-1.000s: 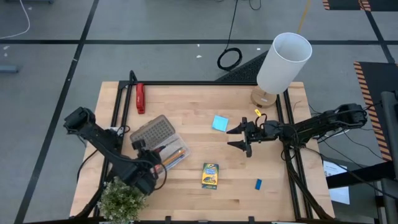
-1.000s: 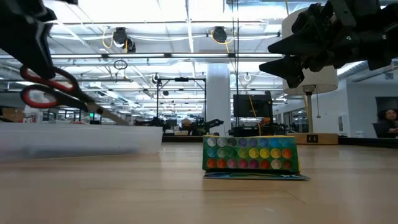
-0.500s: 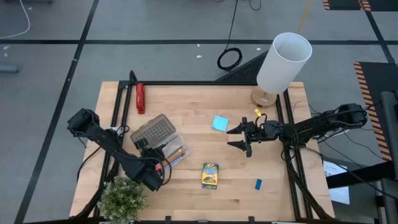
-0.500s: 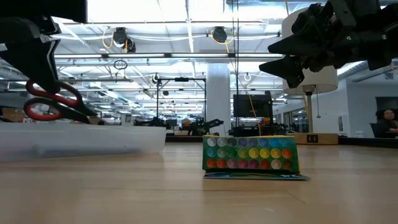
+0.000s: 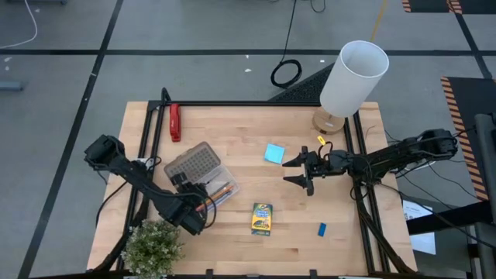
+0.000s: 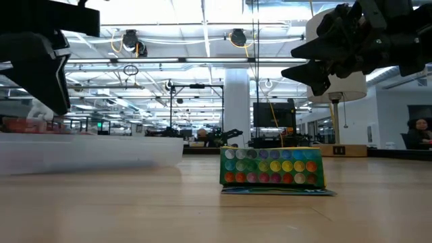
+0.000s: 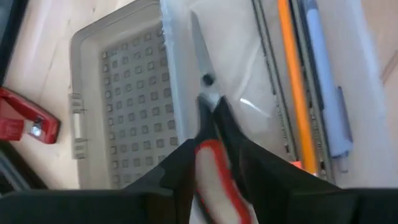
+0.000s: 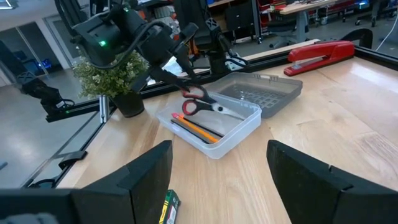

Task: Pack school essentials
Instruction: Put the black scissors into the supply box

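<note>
Left gripper (image 7: 214,163) is letting go of the red-handled scissors (image 7: 212,149), blades lying down inside the clear case (image 5: 203,184), right beside the orange pencil (image 7: 296,87) and blue pen (image 7: 323,81). Crayon box (image 5: 262,218) sits to the right of the case, well apart. Farther right of the case, the right gripper (image 5: 298,170) hovers with fingers spread, empty, next to the light-blue notepad (image 5: 273,153).
</note>
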